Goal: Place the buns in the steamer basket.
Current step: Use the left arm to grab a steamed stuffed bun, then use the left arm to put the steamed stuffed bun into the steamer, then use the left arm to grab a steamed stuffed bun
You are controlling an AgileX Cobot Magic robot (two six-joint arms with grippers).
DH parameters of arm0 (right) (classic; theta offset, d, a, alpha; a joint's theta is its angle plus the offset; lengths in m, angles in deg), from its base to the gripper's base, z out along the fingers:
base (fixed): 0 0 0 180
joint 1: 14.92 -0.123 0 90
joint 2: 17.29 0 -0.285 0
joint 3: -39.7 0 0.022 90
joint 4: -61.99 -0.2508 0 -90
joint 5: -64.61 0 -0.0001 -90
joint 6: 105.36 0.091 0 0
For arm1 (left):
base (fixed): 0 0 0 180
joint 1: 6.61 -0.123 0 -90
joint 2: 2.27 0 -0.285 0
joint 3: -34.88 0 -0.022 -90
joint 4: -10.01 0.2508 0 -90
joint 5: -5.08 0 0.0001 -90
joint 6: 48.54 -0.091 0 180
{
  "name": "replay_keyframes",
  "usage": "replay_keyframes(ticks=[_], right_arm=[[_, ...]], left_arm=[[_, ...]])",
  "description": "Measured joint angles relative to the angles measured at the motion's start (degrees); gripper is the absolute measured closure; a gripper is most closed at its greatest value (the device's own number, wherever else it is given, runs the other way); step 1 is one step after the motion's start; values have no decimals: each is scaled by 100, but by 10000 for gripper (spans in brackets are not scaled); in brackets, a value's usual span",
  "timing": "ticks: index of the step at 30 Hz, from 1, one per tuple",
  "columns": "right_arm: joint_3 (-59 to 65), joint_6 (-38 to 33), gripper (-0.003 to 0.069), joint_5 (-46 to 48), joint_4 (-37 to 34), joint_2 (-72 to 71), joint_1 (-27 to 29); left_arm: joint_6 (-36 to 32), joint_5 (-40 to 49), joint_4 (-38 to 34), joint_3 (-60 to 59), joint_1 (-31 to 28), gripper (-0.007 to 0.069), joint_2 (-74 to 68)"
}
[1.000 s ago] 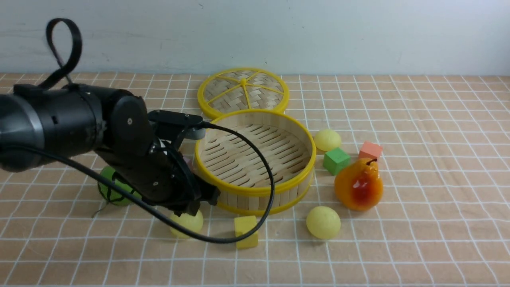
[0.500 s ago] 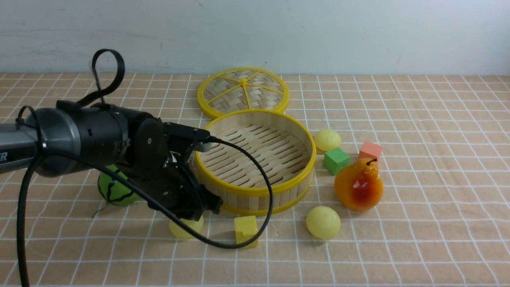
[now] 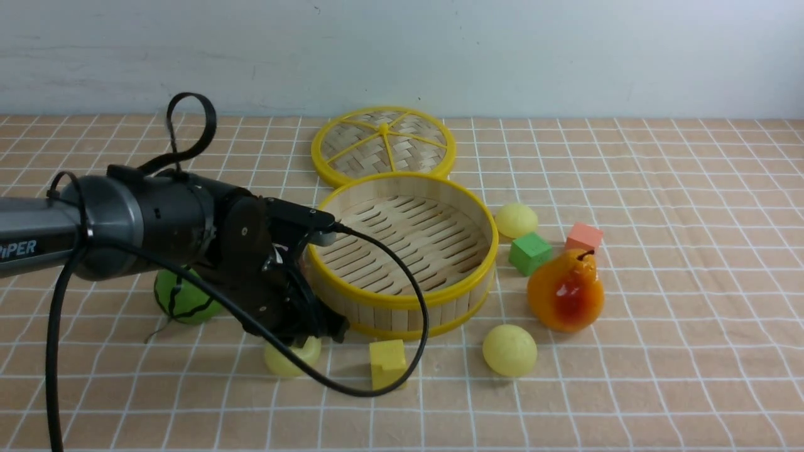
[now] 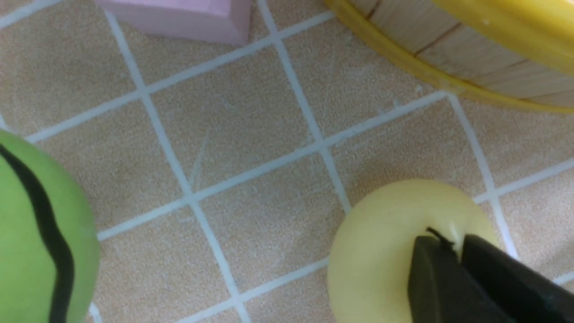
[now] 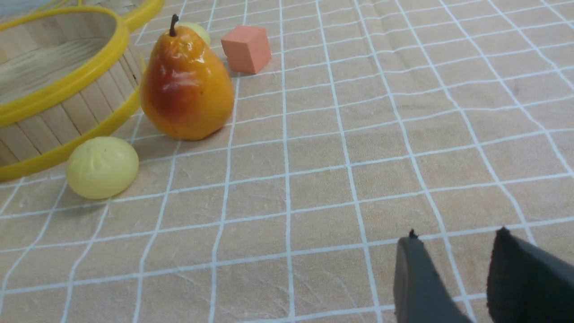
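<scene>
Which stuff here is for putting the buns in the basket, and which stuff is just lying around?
For the job:
- three pale yellow buns
- steamer basket
- left gripper, shut on one bun

Just lying around:
- woven lid
- orange pear
- watermelon toy
- green cube
- yellow block
- pinkish-orange block
- pale purple block

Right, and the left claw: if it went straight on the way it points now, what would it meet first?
The pale yellow bun directly beneath the left claw; its fingertips already look to be at the bun's surface, though exact contact is hard to judge.
</scene>
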Motion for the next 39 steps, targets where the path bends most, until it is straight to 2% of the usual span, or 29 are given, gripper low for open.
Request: replay_keyframes(ticks=[7,13,22,26,30,34,37,39], right_arm=[[0,0,419,0,0,0,0],[0,0,419,0,0,0,0],[0,0,419,0,0,0,0],[0,0,419,0,0,0,0],[0,0,419,0,0,0,0],[0,0,419,0,0,0,0],[0,0,419,0,0,0,0],[0,0,419,0,0,0,0]], left_arm=[[128,242,28,0,0,638,703],[71,44,-23,460,173,638,1350],[-289,-537,-298,1399,504,627,53],[-294,-361,-264,1837,430,545,-841],[-294,-83,-271,2195,404,375,-1134],[-66,352,-268,2442,391,246,-991],[447,642,-85,2664,271,221,-762],[693,679,78,2815,55,235,-575]])
